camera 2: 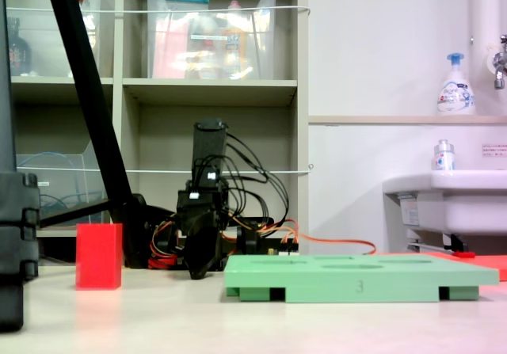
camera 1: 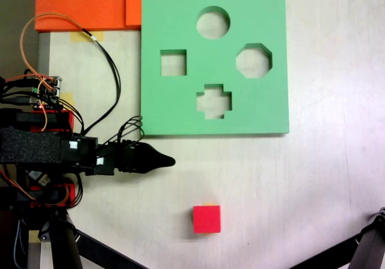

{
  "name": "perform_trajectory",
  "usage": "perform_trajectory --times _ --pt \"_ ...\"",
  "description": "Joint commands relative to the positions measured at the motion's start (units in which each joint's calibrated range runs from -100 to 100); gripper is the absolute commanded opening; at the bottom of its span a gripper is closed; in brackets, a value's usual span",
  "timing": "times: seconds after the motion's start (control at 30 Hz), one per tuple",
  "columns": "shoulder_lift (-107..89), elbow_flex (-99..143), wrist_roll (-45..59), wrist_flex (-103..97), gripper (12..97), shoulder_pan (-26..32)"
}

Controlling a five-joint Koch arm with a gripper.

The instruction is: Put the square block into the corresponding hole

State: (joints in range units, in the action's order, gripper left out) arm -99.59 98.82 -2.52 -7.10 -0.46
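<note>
Seen from above, gripper [camera 1: 170, 160] low over the counter [camera 1: 313, 185], tips partly open, nothing between them; from the side [camera 2: 198, 273], jaws one behind the other, so width impossible to tell there. Square block [camera 1: 207, 219] resting on the bare counter, well apart from the gripper and from the green board [camera 1: 180, 109]; near the left edge in the side-on fixed view [camera 2: 99, 256]. Square hole [camera 1: 173, 63] open on the board's left side. Orange foam sheets [camera 1: 84, 4] cut off by the top edge. Arm base partly hidden under wires [camera 1: 105, 52].
</note>
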Motion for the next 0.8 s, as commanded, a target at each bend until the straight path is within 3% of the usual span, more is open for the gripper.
perform_trajectory --times 0.0,0.1,0.3,0.47,0.7,0.77 --pt "-0.41 1.18 0.15 5.70 48.3 0.29" --pt "-0.41 1.18 -3.13 5.70 49.1 -0.05" --pt "-0.41 1.18 -27.01 2.81 45.8 -4.15" --pt "-0.41 -6.30 -38.49 27.27 45.6 -4.64" --pt "-0.41 -24.75 -42.25 56.45 43.2 -6.84" --pt "-0.41 -32.02 -42.25 64.44 47.9 -7.03"
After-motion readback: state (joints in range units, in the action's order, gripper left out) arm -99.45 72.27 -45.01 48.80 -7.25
